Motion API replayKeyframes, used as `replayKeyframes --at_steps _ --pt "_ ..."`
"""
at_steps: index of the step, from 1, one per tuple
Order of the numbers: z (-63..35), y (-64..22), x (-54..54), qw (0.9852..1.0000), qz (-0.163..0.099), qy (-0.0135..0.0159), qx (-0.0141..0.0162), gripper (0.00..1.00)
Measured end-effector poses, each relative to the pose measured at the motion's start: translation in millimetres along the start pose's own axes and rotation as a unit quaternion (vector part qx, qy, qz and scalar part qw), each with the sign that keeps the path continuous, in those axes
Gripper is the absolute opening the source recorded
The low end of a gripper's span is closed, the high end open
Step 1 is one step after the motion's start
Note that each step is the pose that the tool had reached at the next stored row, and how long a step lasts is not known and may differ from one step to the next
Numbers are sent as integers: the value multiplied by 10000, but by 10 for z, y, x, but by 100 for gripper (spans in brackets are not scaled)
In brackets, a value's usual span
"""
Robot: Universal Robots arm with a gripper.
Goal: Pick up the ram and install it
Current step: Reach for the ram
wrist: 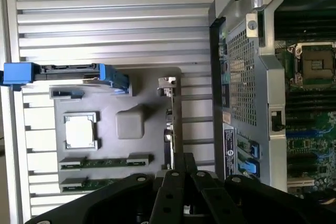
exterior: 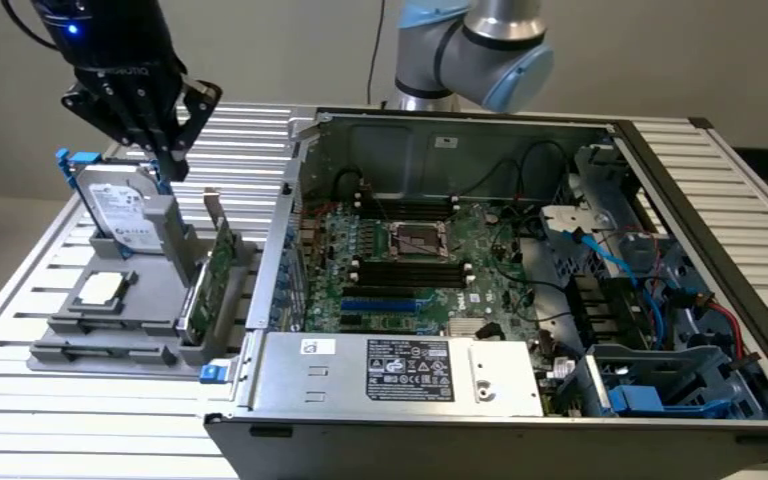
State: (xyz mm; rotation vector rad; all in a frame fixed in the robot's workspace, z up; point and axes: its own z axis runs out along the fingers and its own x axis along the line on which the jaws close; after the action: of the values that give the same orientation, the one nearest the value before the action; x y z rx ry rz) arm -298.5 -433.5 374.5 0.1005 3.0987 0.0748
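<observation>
Two ram sticks (wrist: 105,162) stand on edge, side by side, in the grey fixture (wrist: 136,98); they are thin green strips, the second ram (wrist: 88,184) closer to the gripper body. My gripper (wrist: 184,176) hangs above the fixture, its black fingers (wrist: 172,182) drawn together with nothing between them. In the exterior view the gripper (exterior: 168,160) hovers over the upright hard drive (exterior: 124,215) at the fixture's far end. The open computer case (exterior: 357,370) stands at the exterior view's right, with black memory slots (exterior: 411,272) beside the CPU socket (exterior: 420,238).
The fixture also carries a loose CPU (wrist: 80,130), a hard drive with blue rails (wrist: 63,73) and a tall green expansion card (exterior: 213,275) standing on edge. The case's side wall (wrist: 244,77) rises close beside the fixture. Everything rests on a slatted aluminium table (exterior: 37,300).
</observation>
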Motion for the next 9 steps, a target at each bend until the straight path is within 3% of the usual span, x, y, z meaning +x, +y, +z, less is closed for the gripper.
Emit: replayKeyframes --at_steps 9 --pt "60 -107 385 10000 1 21 1 11"
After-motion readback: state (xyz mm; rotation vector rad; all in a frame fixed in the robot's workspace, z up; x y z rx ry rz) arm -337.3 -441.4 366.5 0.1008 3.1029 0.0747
